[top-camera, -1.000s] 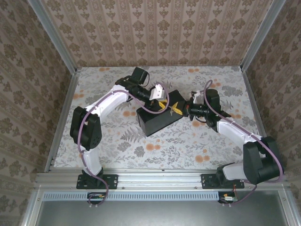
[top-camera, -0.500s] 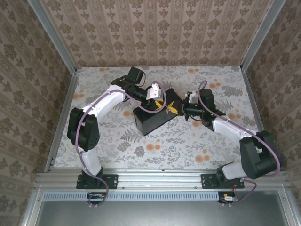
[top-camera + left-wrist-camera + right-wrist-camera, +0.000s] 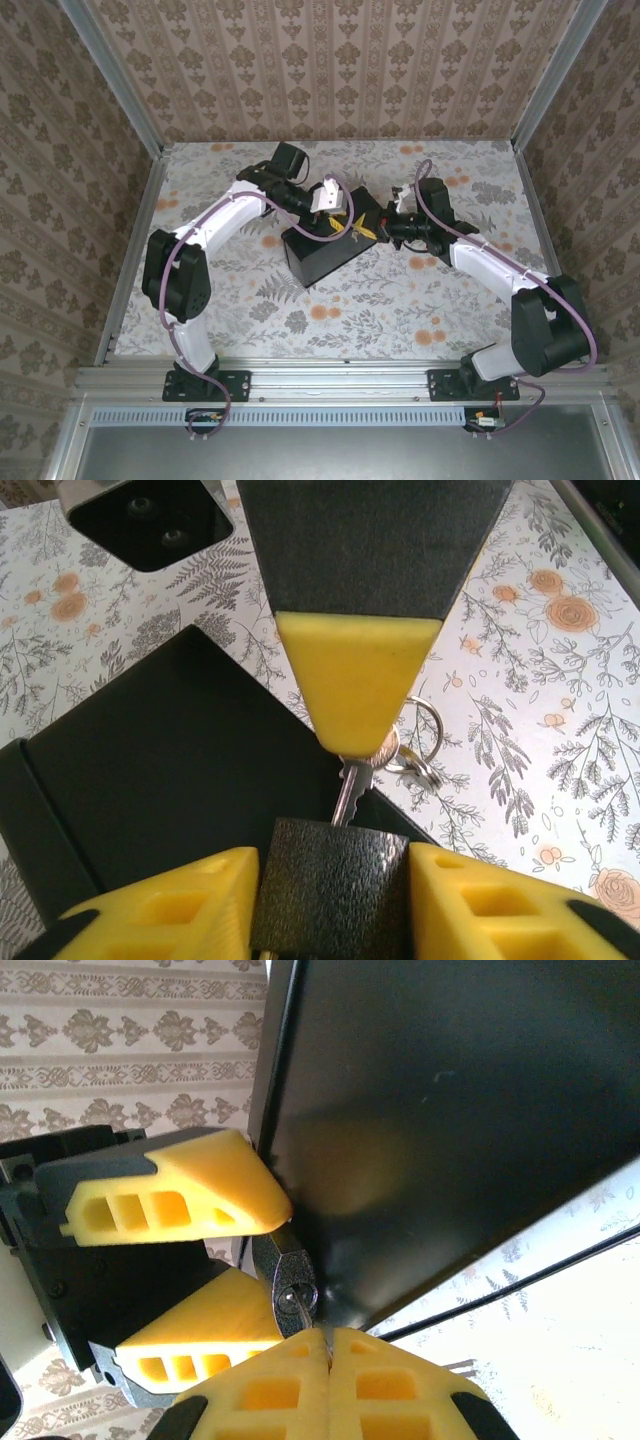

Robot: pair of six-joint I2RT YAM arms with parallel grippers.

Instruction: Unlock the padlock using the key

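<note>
Here, the padlock (image 3: 330, 880) is dark and pebble-textured, grey key (image 3: 347, 790) inserted.

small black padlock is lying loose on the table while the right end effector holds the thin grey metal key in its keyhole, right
Not loose on the table: the left wrist view shows the small black padlock clamped in the left end effector, above the black box. The rest is right: the right end effector holds the thin grey metal key in its keyhole.
</note>
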